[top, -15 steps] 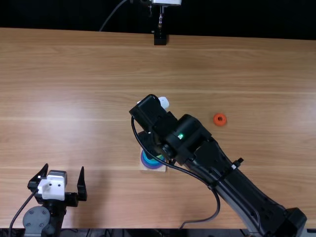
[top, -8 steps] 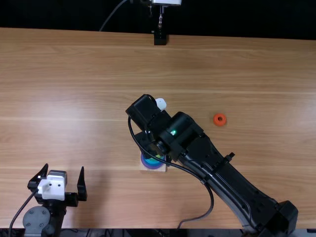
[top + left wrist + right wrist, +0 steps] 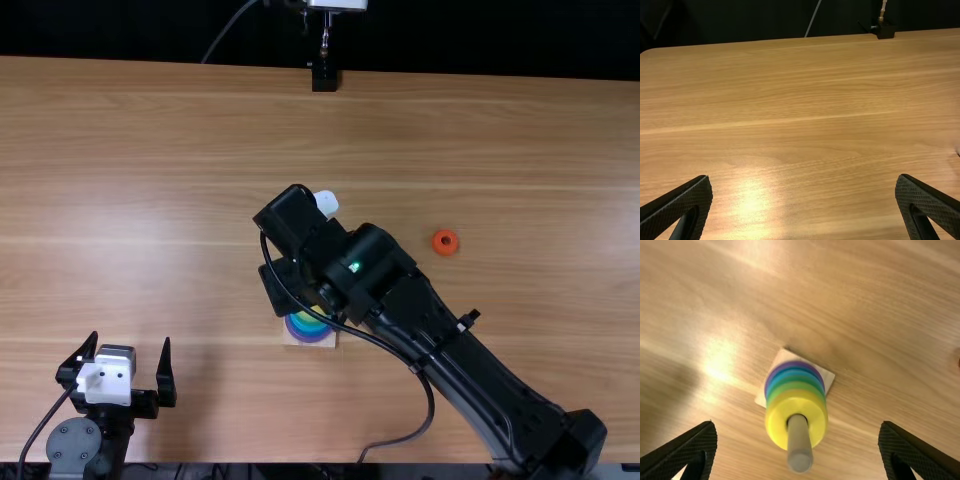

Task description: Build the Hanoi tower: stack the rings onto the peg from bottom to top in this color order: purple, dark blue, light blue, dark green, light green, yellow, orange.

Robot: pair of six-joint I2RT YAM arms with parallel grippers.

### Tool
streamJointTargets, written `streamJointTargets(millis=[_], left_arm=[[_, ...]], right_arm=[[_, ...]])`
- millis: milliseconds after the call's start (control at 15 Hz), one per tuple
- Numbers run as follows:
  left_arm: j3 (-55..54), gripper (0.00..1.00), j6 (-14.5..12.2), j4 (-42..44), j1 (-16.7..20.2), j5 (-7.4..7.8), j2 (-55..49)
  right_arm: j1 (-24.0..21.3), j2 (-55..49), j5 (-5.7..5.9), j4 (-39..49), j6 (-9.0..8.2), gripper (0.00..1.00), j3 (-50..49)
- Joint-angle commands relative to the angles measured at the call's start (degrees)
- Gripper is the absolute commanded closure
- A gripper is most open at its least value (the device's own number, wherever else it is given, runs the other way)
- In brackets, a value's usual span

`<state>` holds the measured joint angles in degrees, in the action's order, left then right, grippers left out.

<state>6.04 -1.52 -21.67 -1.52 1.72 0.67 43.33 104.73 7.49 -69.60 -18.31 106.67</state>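
- Top view: the left gripper [image 3: 130, 340] stood with fingers spread at the table's [image 3: 150, 150] near edge; the right arm [image 3: 375, 280] partly covered the ring stack [image 3: 298, 327], the orange ring [image 3: 436, 243] lying apart
- Left wrist view: both fingers parted
- Right wrist view: the right gripper's [image 3: 797, 426] fingers parted, the yellow ring [image 3: 817, 420] topmost on the peg [image 3: 799, 440], above green, blue and purple

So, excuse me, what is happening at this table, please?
The robot is building a ring tower. Its right gripper is open and empty over the peg, where rings are stacked from purple at the bottom to yellow on top. The orange ring lies apart on the table, not yet added. The left gripper is open and empty, near the table's edge.
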Motion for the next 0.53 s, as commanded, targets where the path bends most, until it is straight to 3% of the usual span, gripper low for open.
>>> streamJointTargets(millis=[0,67,133,467], left_arm=[[-6.0,0.00,-0.4,-4.6,-0.3,0.39,-0.7],[-6.0,0.00,-0.4,-4.6,-0.3,0.39,-0.7],[-6.0,0.00,-0.4,-4.6,-0.3,0.39,-0.7],[-6.0,0.00,-0.4,-4.6,-0.3,0.39,-0.7]], right_arm=[[-3.8,1.9,0.85,0.0,-5.64,0.00,2.3],[-6.6,2.1,0.95,0.0,-7.11,0.00,2.7],[-9.1,2.4,0.95,0.0,-7.43,0.00,2.6],[-21.8,6.8,0.64,-0.2,-6.48,0.00,1.7]])
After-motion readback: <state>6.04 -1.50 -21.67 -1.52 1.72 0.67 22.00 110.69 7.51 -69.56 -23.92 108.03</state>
